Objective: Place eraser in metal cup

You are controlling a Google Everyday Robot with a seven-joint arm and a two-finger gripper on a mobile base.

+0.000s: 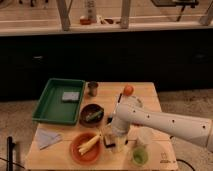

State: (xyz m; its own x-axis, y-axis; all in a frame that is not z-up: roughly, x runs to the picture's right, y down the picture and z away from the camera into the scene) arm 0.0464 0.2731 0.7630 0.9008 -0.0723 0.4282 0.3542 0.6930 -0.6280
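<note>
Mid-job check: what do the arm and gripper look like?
The arm is a thick, smooth white tube with small dark dots along it, ending in a rounded joint. The gripper, pale like the arm, sits low over the table, front centre.

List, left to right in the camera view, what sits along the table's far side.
green tray → metal cup → orange ball. The gripper hangs low at the near side, right of the plate.

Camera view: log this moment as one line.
gripper: low beside eraser, near orange plate | metal cup: upright beside green tray | eraser: not in cup
</note>
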